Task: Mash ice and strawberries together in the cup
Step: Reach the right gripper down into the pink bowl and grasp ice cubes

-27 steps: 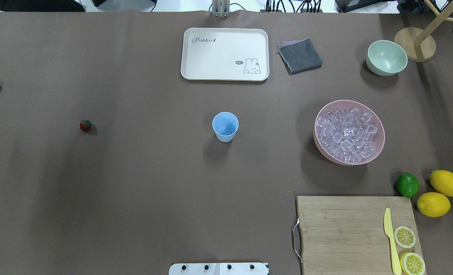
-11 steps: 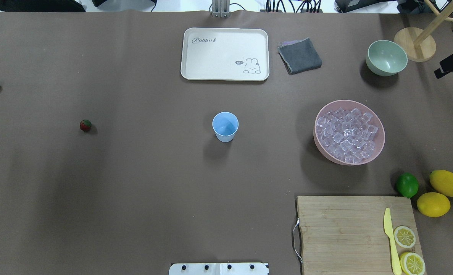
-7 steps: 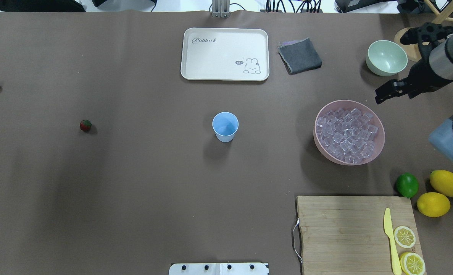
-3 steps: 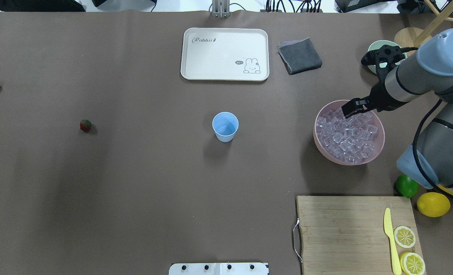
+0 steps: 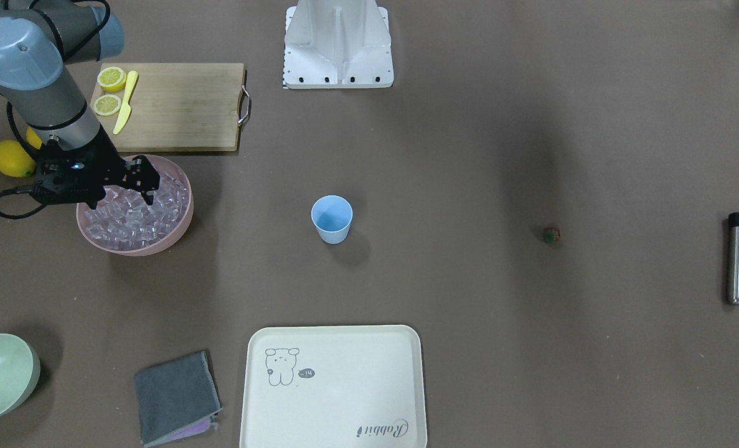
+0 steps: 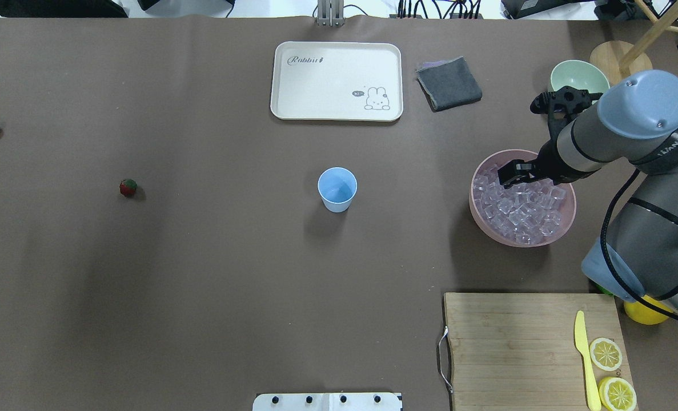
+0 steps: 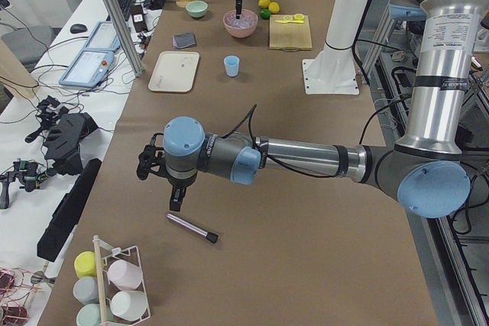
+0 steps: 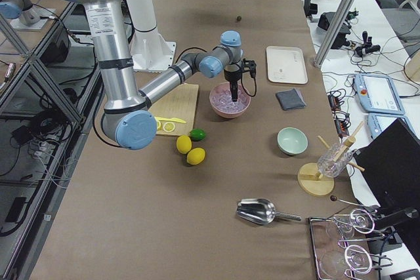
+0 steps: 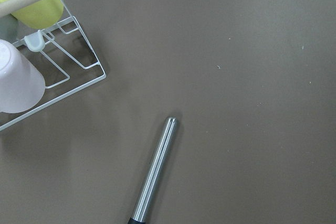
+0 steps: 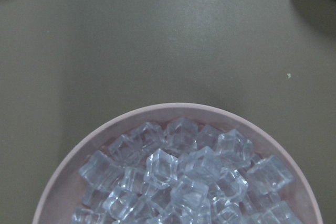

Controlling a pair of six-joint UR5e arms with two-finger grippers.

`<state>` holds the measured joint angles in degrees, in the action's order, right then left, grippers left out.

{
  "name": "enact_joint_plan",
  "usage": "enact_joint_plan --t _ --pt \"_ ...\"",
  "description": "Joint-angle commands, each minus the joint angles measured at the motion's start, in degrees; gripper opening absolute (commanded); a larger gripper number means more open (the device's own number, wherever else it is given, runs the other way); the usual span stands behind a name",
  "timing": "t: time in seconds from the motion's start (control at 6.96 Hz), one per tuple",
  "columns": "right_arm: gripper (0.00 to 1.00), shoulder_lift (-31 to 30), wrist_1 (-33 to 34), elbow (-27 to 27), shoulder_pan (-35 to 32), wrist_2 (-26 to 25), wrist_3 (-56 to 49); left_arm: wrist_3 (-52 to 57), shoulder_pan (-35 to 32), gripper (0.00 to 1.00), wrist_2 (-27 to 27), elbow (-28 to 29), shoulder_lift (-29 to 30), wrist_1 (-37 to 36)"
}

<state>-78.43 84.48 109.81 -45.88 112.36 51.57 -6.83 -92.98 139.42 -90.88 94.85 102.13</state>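
Presently: one blue cup [image 6: 337, 189]; one strawberry [image 6: 128, 187]; ice [image 6: 521, 214] uncountable (heaped, partly under right end effector [image 6: 505, 174]); its spread cannot be told.

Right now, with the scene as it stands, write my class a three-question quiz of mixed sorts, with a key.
1. True or false: the cup already holds ice.
2. Which gripper is above the pink bowl? A left, B right.
3. How many lemon slices lie on the cutting board?
Key: 1 false, the cup is empty; 2 B, the right gripper; 3 two.
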Motion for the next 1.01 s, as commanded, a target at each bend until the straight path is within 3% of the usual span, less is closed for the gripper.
enact_joint_plan --t 0.0,0.43,0.86 --pt "0.97 0.29 -0.01 -1.87 2.28 -3.79 0.91 -0.03 -0.09 0.98 -0.03 -0.52 -0.01 -0.17" --pt "0.68 1.35 0.43 -2.32 3.26 -4.87 0.12 -0.03 -0.18 0.98 -0.03 -0.44 -0.01 -0.26" --pt "0.65 1.35 0.6 -3.72 3.34 -6.18 -3.05 -0.03 -0.18 0.98 0.14 -0.79 -0.89 -0.09"
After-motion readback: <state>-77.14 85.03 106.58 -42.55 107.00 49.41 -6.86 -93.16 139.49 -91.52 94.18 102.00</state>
